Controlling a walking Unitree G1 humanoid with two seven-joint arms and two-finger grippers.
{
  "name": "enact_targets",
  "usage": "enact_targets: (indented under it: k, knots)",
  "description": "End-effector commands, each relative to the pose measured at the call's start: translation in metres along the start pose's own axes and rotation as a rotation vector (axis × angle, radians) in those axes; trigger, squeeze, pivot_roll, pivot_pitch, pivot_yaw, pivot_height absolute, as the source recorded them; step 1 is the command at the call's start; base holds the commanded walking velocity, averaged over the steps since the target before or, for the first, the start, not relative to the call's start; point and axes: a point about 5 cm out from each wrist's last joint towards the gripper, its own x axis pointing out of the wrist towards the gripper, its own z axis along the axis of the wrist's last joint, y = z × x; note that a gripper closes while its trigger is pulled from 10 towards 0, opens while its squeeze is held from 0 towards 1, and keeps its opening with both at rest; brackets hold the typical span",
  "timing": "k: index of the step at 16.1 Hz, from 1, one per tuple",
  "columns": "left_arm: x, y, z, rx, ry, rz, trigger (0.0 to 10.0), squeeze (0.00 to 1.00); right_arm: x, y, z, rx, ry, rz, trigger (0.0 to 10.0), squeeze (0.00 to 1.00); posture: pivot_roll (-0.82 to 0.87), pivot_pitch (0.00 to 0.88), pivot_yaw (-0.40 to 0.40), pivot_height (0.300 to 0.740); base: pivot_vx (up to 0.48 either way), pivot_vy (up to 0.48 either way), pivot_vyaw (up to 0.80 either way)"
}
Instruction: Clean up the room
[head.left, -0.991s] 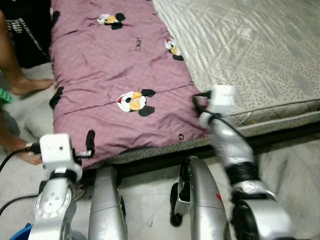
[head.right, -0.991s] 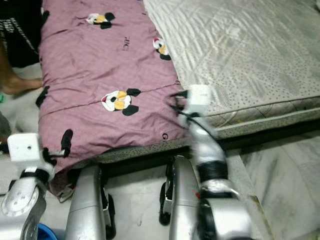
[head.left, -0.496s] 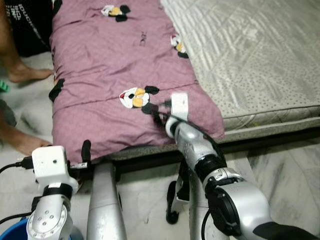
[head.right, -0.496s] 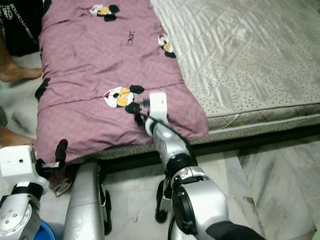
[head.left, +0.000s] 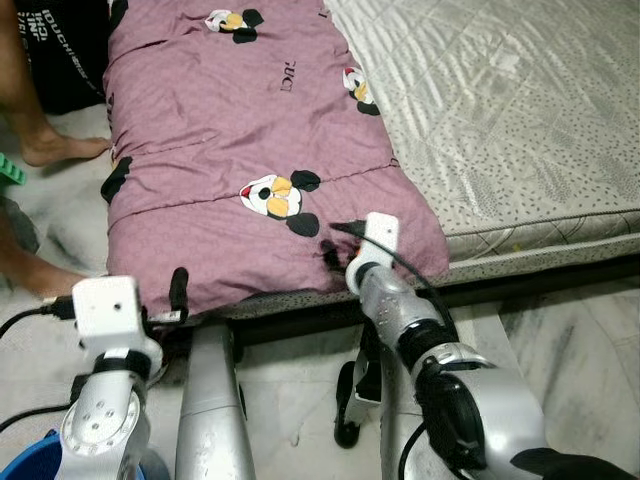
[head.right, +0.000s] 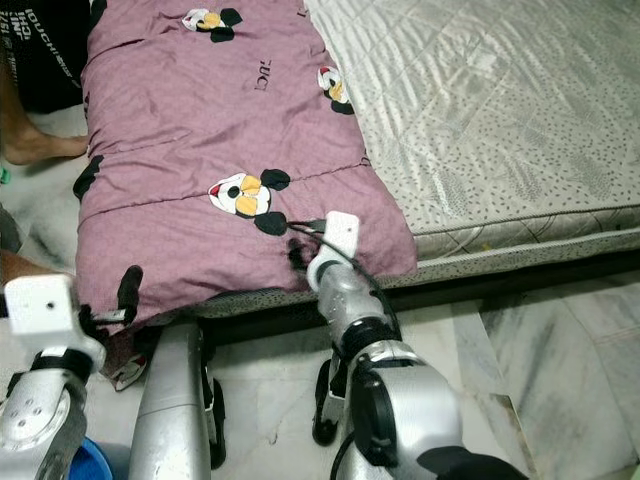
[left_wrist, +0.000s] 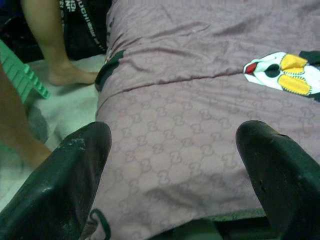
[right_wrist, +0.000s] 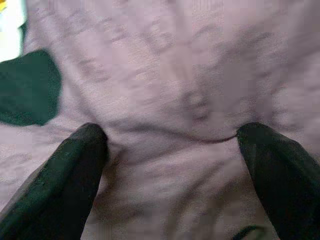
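Note:
A purple quilt (head.left: 230, 150) printed with cartoon mice covers the left part of the bed and hangs over its front edge. My right gripper (head.left: 332, 245) is open and pressed into the quilt's front edge, just below a mouse print. In the right wrist view both fingers (right_wrist: 65, 180) spread wide over wrinkled purple fabric (right_wrist: 170, 100). My left gripper (head.left: 175, 295) is open at the quilt's front left corner. Through the left wrist view, its fingers (left_wrist: 75, 185) frame the quilt (left_wrist: 190, 125) without touching it.
A bare grey mattress (head.left: 500, 110) fills the bed's right side. A person's legs and bare foot (head.left: 60, 150) stand at the left beside a green object (head.left: 8, 172). A blue bin (head.left: 30, 465) sits by my left arm. Marble floor (head.left: 580, 330) lies at the right.
My right arm has swung left from the mattress edge onto the quilt's front, then settled slightly lower. The left arm has barely moved. The camera shifted a little.

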Motion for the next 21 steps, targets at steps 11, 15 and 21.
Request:
enact_targets:
  k: [11,15,21]
  knots:
    - [0.007,-0.004,-0.027,-0.036,0.049,0.030,10.0,0.00,-0.078,-0.083,0.007,-0.218,-0.334,-0.034,10.0,1.00,0.03,0.078,-0.023,0.556,0.000,0.000,0.00]
    - [0.021,0.000,-0.036,-0.049,0.041,0.059,10.0,0.00,-0.107,-0.065,0.012,-0.225,-0.439,0.026,10.0,0.00,-0.04,0.010,0.027,0.556,0.000,0.000,0.00]
    - [0.042,-0.021,-0.030,-0.085,-0.025,-0.035,10.0,0.00,-0.110,-0.044,0.039,-0.226,-0.520,0.131,10.0,0.00,-0.07,0.000,0.033,0.574,0.000,0.000,0.00]
